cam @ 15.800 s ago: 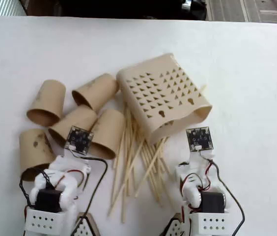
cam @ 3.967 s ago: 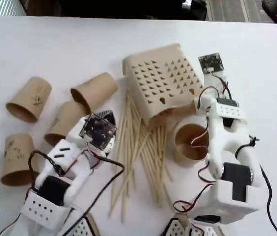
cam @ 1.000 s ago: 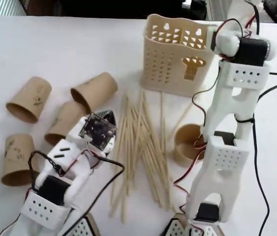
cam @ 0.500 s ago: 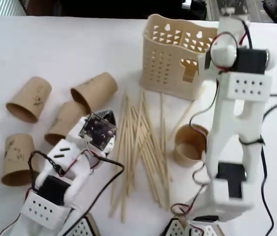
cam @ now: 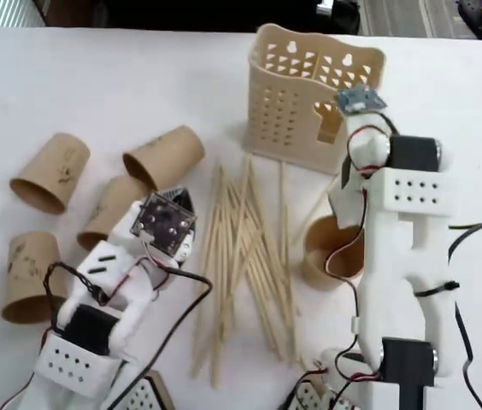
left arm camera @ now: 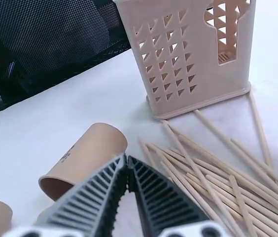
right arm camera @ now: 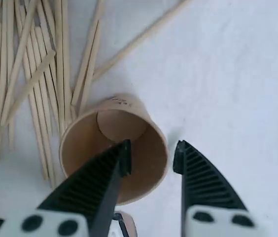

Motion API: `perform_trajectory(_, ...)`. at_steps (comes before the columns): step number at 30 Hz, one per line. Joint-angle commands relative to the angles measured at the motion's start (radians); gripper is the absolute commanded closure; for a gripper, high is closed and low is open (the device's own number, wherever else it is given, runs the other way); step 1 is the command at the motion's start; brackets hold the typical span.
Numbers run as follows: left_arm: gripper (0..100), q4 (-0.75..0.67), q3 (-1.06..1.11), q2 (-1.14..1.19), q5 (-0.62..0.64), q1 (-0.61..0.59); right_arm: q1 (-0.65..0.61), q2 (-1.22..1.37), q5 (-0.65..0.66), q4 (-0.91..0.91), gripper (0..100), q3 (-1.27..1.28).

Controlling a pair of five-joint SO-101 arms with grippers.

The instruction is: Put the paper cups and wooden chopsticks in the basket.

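Table (cam: 96,77): carrying everything.
Basket (cam: 296,111): standing upright at far side, mouth facing up.
Right claw (right arm camera: 152,150): hanging open, one finger over upright cup (right arm camera: 129,123) mouth, other outside wall; contact not showing.
Left claw (left arm camera: 126,160): sitting pinched together, holding nothing.
Lying cups (cam: 164,158): four resting on sides near left arm. All cups looking light, thin-walled, crushing easily; pinching rim wall gently seeming best.
Chopsticks (cam: 241,256): lying fanned between arms, few reaching basket foot. Stiff, thin, likely rolling; gripping bundle mid-length seeming safest.
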Motion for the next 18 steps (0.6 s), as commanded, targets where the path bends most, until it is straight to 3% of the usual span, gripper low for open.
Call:
perform_trajectory(1, 98, -0.026, -0.008, -0.016, 0.012, -0.007, 0.024, -0.002, 0.021, -0.084, 83.7, 0.057)
perform_trajectory(6, 98, -0.041, 0.008, -0.019, 0.008, -0.005, 0.039, 0.051, 0.021, -0.125, 79.8, 0.114)
perform_trajectory(16, 98, -0.044, 0.008, -0.019, 0.006, -0.004, 0.041, 0.124, 0.023, -0.125, 98.1, 0.114)
perform_trajectory(18, 98, -0.044, 0.008, -0.019, 0.006, -0.004, 0.044, 0.091, 0.023, -0.101, 97.7, 0.080)
